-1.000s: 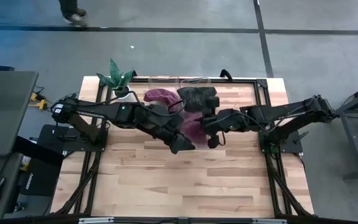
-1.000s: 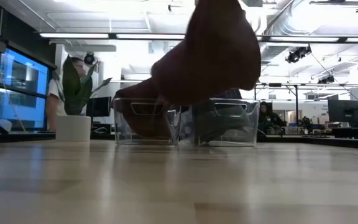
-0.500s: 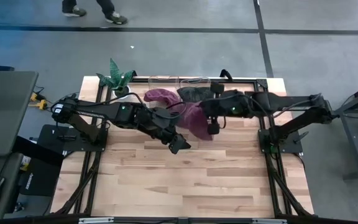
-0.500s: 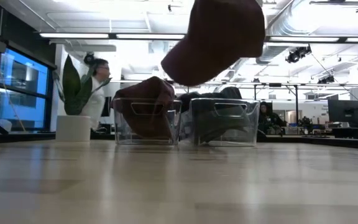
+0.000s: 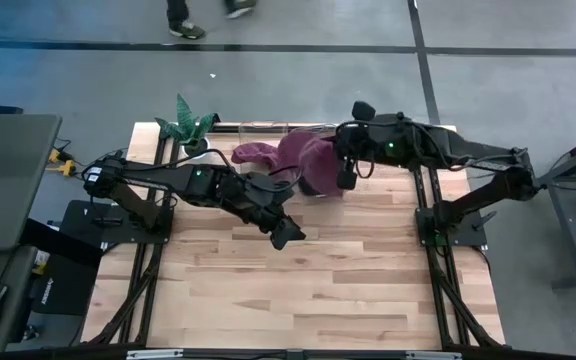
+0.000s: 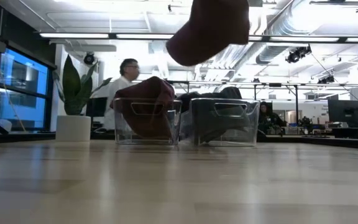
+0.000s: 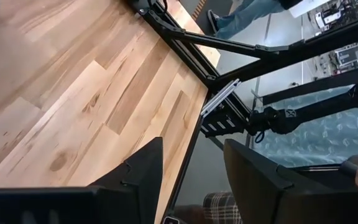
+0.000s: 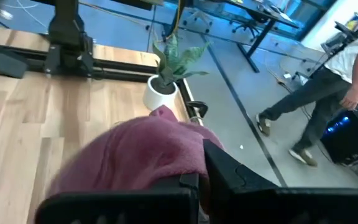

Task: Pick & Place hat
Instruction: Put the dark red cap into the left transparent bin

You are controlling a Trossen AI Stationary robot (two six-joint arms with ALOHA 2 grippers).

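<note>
My right gripper [image 5: 345,178] is shut on a maroon hat [image 5: 308,160], held high over the two clear bins at the table's far edge. This hat also shows at the top of the low view [image 6: 210,28] and in the right wrist view [image 8: 135,155]. The left bin [image 6: 146,121] holds another maroon hat [image 5: 251,152]. The right bin [image 6: 224,121] holds a dark hat [image 6: 229,93], hidden in the high view by the held hat. My left gripper [image 5: 286,235] is open and empty over mid-table, as its wrist view [image 7: 191,168] also shows. My right gripper holds the maroon hat by its right-hand side [image 8: 188,158], pinched between the fingers [image 8: 229,168]. The cloth bunches over the fingers and hides the place of contact. The hat hangs clear of the table and above the bins.
A potted plant [image 5: 190,128] in a white pot stands at the far left corner, left of the bins. Bare wood table [image 5: 298,290] lies toward the near edge. A person [image 6: 124,87] walks behind the table's far side.
My right gripper has carried the maroon hat from mid-table toward the far edge and upward, so it now hangs over the bins. My left gripper stays about where it was. The person behind the table has walked toward the right.
</note>
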